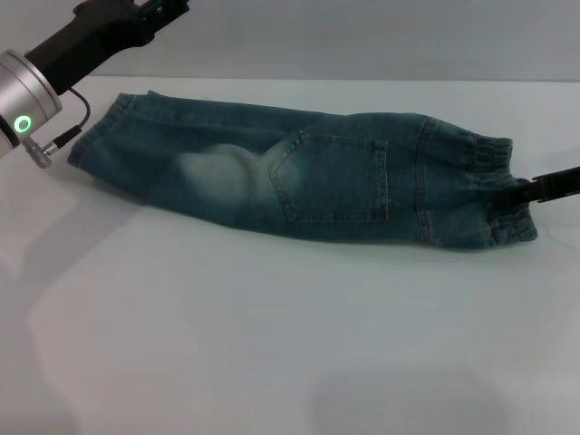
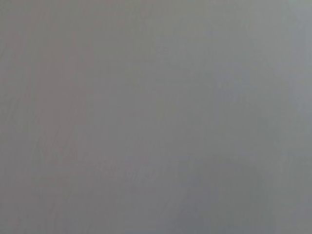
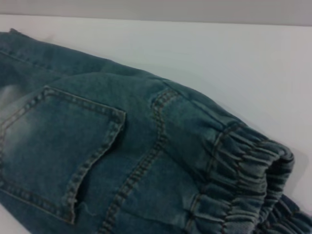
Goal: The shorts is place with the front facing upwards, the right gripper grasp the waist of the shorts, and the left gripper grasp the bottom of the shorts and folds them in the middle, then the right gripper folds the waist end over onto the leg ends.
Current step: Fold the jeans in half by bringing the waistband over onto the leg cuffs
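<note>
The shorts lie folded lengthwise on the white table, with the square back pocket facing up. The leg ends point to the left and the gathered waist to the right. My right gripper reaches in from the right edge and is part open at the waist. The right wrist view shows the waist and the pocket close up, without fingers. My left gripper hangs raised at the top left, above and behind the leg ends, holding nothing. The left wrist view is plain grey.
The white table stretches bare in front of the shorts. Its far edge runs just behind them, against a grey wall. The left arm's silver wrist with its green light and a thin cable sit near the leg ends.
</note>
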`<state>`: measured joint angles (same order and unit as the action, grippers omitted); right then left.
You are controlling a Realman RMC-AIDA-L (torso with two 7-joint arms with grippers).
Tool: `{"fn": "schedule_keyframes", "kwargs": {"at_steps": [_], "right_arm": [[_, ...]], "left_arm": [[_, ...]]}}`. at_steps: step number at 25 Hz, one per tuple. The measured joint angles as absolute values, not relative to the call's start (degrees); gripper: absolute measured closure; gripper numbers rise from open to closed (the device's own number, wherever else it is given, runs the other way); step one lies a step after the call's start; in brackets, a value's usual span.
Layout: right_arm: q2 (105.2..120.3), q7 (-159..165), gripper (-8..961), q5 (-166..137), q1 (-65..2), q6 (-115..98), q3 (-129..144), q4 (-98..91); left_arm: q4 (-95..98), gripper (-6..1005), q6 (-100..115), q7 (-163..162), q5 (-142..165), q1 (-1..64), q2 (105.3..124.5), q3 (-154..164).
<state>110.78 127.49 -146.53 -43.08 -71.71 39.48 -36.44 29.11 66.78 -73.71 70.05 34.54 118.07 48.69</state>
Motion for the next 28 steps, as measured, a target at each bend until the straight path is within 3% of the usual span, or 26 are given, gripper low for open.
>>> {"fn": "schedule_keyframes", "kwargs": {"at_steps": [12, 28], "right_arm": [[112.96, 127.0, 478, -146.1, -43.6, -68.6, 39.5, -34.6], [113.95, 126.4, 502, -146.0, -44.0, -68.6, 39.5, -35.0]], "left_arm": [[28.9, 186, 64.4, -73.7, 70.0, 35.0, 118.03, 48.8], [28.2, 186, 62.5, -72.4, 69.9, 35.5, 118.08, 48.7]]}}
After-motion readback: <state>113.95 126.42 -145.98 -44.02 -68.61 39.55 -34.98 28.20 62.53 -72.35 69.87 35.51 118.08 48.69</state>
